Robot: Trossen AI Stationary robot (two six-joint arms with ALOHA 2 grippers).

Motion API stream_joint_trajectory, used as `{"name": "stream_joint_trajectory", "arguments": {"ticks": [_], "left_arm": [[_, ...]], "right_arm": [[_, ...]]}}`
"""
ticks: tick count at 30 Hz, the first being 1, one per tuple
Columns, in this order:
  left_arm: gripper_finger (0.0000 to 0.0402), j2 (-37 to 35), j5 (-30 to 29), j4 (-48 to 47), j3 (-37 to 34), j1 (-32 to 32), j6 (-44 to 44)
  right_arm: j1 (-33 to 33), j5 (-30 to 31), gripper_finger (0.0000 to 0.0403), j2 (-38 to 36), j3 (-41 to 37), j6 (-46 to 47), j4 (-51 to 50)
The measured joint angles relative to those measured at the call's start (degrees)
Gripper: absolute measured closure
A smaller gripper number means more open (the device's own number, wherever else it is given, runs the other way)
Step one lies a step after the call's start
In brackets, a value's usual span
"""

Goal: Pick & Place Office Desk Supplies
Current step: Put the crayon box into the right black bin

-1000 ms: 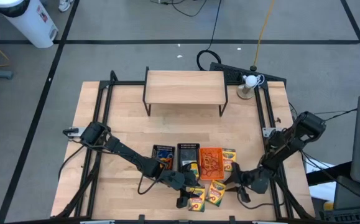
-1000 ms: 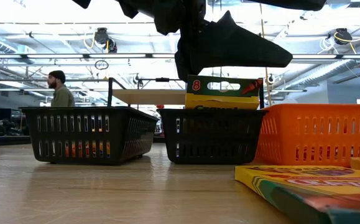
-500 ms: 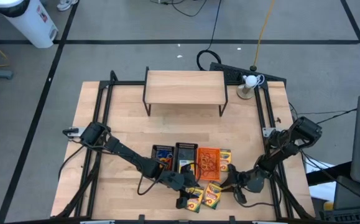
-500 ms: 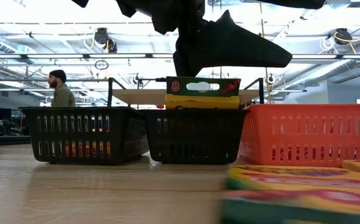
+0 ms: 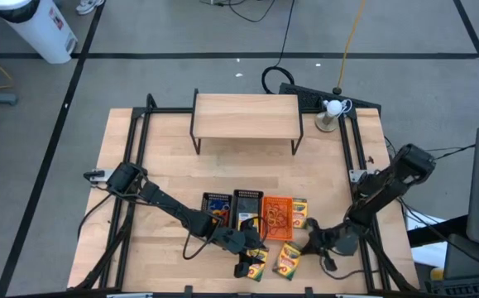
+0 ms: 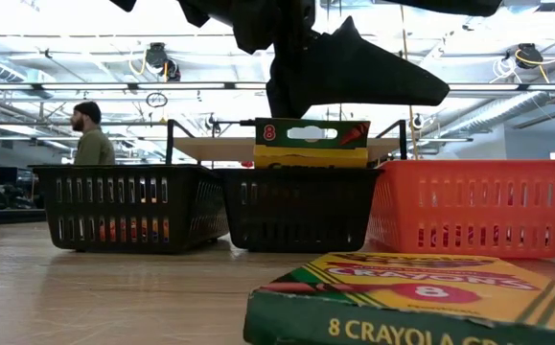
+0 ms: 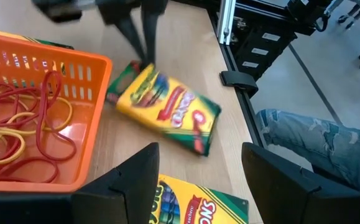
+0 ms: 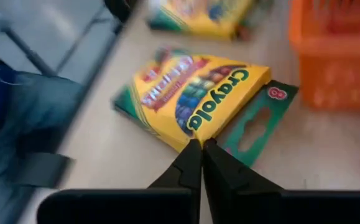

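Worktop (image 5: 165, 165): crayon box (image 5: 288, 260) near the front edge; right pincer (image 8: 201, 163) closed, tips against its corner; left pincer (image 7: 198, 174) open, empty.

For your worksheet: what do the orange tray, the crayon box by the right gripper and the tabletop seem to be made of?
Orange tray: probably moulded plastic, with slotted, slightly glossy walls. Crayon box: printed cardboard, with a flat hang tab and folded edges. Tabletop: light wood or wood-look laminate, showing plank grain. Right gripper: shut at the box's corner.

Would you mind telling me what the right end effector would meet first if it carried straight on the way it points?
Most likely the crayon box: the right end effector, fingers together, points at that box's near corner, already gripping it by the hang-tab end.
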Motion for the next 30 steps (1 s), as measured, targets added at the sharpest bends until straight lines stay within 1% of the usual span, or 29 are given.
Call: {"name": "stream_joint_trajectory", "arguments": {"ticks": [3, 6, 11, 14, 16, 19, 22, 25, 28, 30], "left_arm": [[0.0172, 0.0, -0.26, 0.07, 0.0, 0.0, 1.06], [0.0172, 0.0, -0.5, 0.09, 0.0, 0.32, 2.39], [0.0172, 0.0, -0.49, 0.46, 0.0, 1.47, 7.58], [0.0172, -1.35, 1.51, -1.45, -0.09, 2.55, 11.54], [0.0172, -3.61, 2.06, -3.6, -0.09, 3.4, 13.57], [0.0172, -8.75, 1.64, -10.5, -0.08, 4.48, 17.96], [0.0172, -14.33, -1.14, -19.35, -0.07, 5.17, 21.9], [0.0172, -19.47, -4.44, -25.21, -1.13, 5.42, 23.35], [0.0172, -24.02, -6.82, -25.39, -4.78, 5.42, 22.92], [0.0172, -26.82, -8.24, -25.2, -7.71, 5.33, 21.04]], "right_arm": [[1.5, 4.07, 0.0402, -6.04, 0.04, -2.45, -2.97], [2.04, 6.32, 0.0402, -11.13, 0.05, -4.74, -5.6], [2.12, 8.56, 0.0402, -17.2, 0.07, -9.67, -6.39], [2.03, 8.97, 0.0403, -19.82, 0.1, -11.36, -7.2], [1.87, 9.98, 0.0403, -21.2, 0.15, -11.67, -8.59], [0.96, 10.56, 0.0403, -22.94, 0.15, -11.52, -10.99], [-0.9, 10.49, 0.0403, -24.26, 0.15, -11.33, -13.54], [-4.43, 10.19, 0.0403, -25.62, 0.2, -11.42, -17.04], [-9.16, 8.4, 0.0403, -26.66, 0.2, -12.25, -19.7], [-12.52, 5.73, 0.0403, -26.72, 0.2, -14.31, -19.28]]}}
